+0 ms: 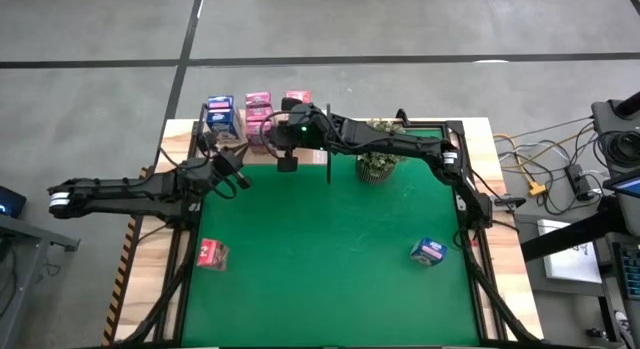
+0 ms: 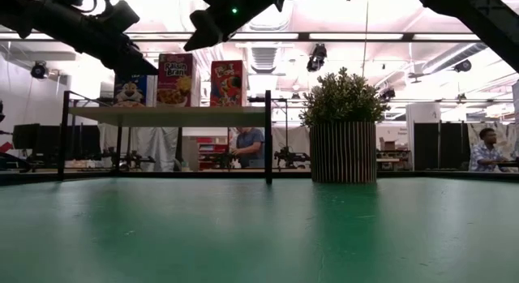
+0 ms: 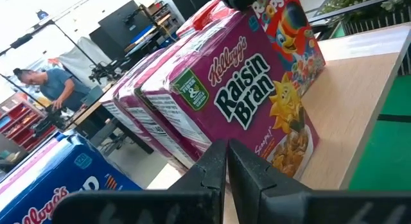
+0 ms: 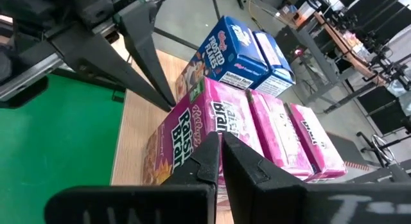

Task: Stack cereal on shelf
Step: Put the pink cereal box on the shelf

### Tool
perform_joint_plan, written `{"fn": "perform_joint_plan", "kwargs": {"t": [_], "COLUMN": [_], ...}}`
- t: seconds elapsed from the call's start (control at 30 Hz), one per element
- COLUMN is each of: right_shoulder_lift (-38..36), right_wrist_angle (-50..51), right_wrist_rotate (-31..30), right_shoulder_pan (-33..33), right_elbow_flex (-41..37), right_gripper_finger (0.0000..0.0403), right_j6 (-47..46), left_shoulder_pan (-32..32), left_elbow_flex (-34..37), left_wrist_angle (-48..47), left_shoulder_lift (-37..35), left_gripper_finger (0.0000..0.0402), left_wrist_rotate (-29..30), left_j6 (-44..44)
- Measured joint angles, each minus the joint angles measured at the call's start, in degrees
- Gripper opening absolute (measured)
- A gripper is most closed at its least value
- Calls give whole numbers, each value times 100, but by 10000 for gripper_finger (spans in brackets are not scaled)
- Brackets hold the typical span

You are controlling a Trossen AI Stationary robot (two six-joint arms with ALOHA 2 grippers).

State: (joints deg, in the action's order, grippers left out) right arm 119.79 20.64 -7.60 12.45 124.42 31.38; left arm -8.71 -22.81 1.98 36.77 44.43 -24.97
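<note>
Standing on the shelf, the Raisin Bran boxes are read in the wrist and low views; overhead, a pink box and blue box lie on the green mat. Left gripper and right gripper are clenched empty.

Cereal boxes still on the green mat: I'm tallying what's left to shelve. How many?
2: a pink box near the mat's front left corner, and a blue box at front right. None seem hidden.

A robotics lab: rows of workbenches with robot arms, seated person, ceiling lights.
</note>
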Motion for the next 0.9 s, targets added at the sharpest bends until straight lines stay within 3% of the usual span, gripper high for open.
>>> {"fn": "perform_joint_plan", "kwargs": {"t": [0.37, 0.5, 0.9], "right_shoulder_lift": [-30, -48, -470], "right_wrist_angle": [7, 37, 1180], "right_wrist_rotate": [-17, -295, -255], "right_shoulder_pan": [-6, -57, -360], "right_elbow_flex": [0, 0, 7], "right_gripper_finger": [9, 9, 9], "right_j6": [13, 15, -675], "left_shoulder_pan": [0, 6, 318], "left_elbow_flex": [-2, -6, -8], "left_wrist_angle": [-2, -98, -347], "left_shoulder_lift": [0, -51, -692], "left_gripper_finger": [0, 0, 0], "left_wrist_rotate": [0, 0, 28], "left_j6": [-24, -26, -44]}}
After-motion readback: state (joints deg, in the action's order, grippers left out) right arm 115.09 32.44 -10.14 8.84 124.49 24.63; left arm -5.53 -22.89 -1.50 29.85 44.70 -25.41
